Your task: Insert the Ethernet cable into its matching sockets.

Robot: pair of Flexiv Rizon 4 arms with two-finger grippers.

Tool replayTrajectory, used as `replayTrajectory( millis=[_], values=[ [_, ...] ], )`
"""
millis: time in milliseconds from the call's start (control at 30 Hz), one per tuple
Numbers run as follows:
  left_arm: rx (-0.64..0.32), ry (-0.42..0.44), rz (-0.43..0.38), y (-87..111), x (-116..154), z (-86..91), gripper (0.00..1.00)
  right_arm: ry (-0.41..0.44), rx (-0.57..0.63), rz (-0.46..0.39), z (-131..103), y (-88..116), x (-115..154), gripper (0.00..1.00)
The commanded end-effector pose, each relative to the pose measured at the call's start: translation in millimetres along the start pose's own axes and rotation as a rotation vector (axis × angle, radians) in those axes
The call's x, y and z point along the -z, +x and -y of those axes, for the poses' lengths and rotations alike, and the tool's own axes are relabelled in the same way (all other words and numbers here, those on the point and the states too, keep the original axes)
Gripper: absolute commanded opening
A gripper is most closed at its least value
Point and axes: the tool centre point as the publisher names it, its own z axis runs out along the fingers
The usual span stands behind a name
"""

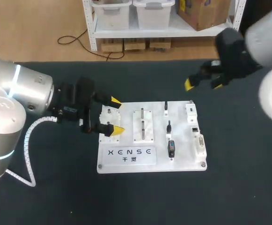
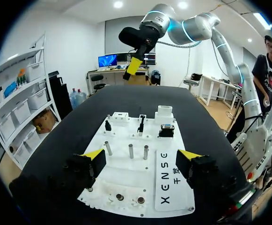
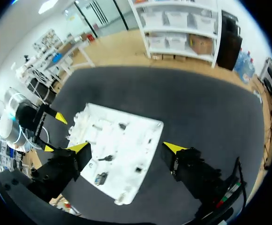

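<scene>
Left arm [image 1: 14,108] comes in over the black table [image 1: 238,197], its left hand [image 1: 116,116] open above the white board [image 1: 126,164] at the left edge. Right hand [image 1: 203,83], also open, hangs beyond the far right corner. Small sockets [image 1: 200,143] line the board's right edge; I cannot tell which is Ethernet.

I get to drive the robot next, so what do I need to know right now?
Left pincer: open, empty, at the white board's left edge.
Right pincer: open, empty, raised beyond the board's far right corner.
Ethernet cable: neither pincer holds it; I cannot pick it out on the board.
Done: nothing visible.
Left: find the cable, grasp it, plug it in.
</scene>
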Motion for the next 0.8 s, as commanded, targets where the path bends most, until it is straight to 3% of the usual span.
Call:
replayTrajectory(
  millis=[33, 400, 800],
  values=[
    [-0.002, -0.001, 0.005, 1.3, 0, 0.3, 1.0, 0.202, -0.01, -0.064, -30, 5, -23, 1.0],
    [-0.002, -0.001, 0.005, 1.3, 0, 0.3, 1.0, 0.343, 0.009, -0.207, -55, 39, -73, 1.0],
    [-0.002, -0.001, 0.005, 1.3, 0, 0.3, 1.0, 0.434, -0.045, -0.241, -43, 59, -95, 1.0]
  ],
)
